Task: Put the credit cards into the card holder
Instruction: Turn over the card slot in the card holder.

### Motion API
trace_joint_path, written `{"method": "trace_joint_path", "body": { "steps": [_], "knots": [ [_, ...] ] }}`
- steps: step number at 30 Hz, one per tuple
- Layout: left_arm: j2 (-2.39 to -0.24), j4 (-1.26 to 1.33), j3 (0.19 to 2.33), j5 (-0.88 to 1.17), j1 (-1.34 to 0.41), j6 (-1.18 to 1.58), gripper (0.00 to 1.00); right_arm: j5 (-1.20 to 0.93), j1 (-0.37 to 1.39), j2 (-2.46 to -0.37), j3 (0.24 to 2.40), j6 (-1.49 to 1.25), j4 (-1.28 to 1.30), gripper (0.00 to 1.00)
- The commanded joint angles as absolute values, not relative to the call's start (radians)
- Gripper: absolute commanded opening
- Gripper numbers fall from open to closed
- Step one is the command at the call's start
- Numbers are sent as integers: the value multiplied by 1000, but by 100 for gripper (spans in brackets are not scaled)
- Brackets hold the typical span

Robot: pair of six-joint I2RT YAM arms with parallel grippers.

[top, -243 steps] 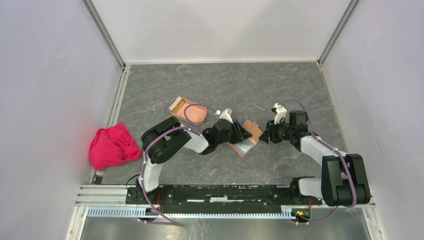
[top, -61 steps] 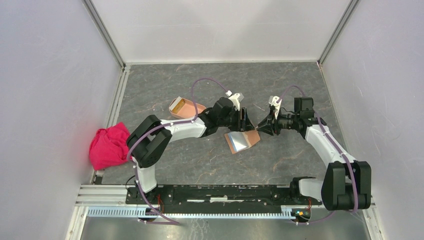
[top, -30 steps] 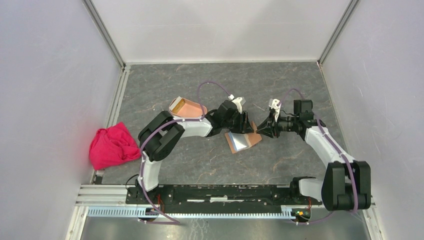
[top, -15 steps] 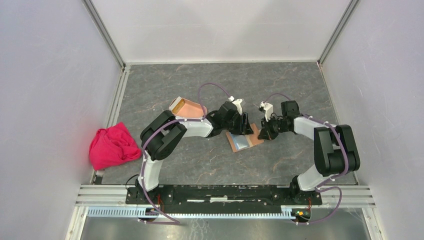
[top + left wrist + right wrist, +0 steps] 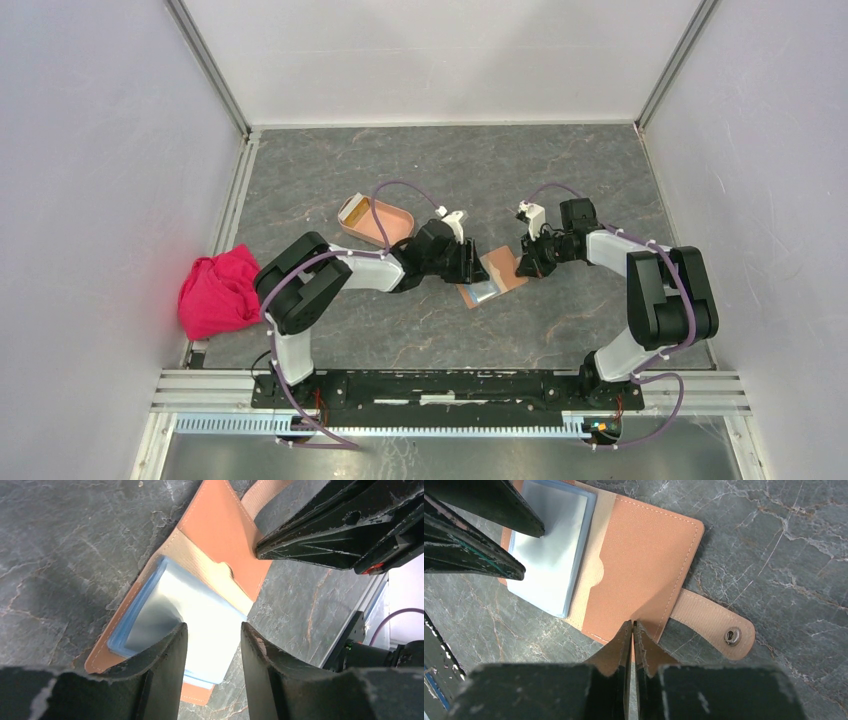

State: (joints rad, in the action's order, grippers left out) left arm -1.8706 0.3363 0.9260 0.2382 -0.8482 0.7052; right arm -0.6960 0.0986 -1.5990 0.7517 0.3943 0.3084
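The salmon-pink card holder lies left of centre, with an orange card at its left end. A brown leather wallet lies open on the table. It holds a pale, glossy, blue-edged stack of cards or sleeves; I cannot tell which. My left gripper is open, with both fingertips over this stack. My right gripper is shut, its tips pressing on the edge of the wallet's leather flap beside the snap tab.
A crumpled pink cloth lies at the left wall. White walls enclose the grey stone-patterned table on three sides. The arms' bases stand on the rail at the near edge.
My left gripper has moved sideways over the wallet's glossy stack. The card holder has not moved. My right gripper stays on the wallet flap.
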Motion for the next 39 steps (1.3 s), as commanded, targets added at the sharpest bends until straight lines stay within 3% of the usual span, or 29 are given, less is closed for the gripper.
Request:
{"method": "trace_joint_path", "body": {
  "steps": [1,5,14,26,33,37,39],
  "knots": [
    [-1837,336,878,157,-846,754,51,-662,105,-1592,769,424,311,10],
    [-1856,280,922,133,-845,755,49,-715,105,-1573,772,448,323,12],
    [-1774,255,948,186,-847,702,51,-992,105,-1393,764,523,344,32],
    [-1721,226,982,217,-847,672,52,-1142,104,-1340,776,627,429,35],
    [-1540,214,896,111,-845,586,54,-1073,103,-1194,774,746,473,36],
    [-1378,174,833,-8,-824,502,69,-1045,102,-1059,778,809,485,38],
    [-1303,180,787,-17,-788,504,89,-1019,102,-998,761,770,421,45]
  ]
}}
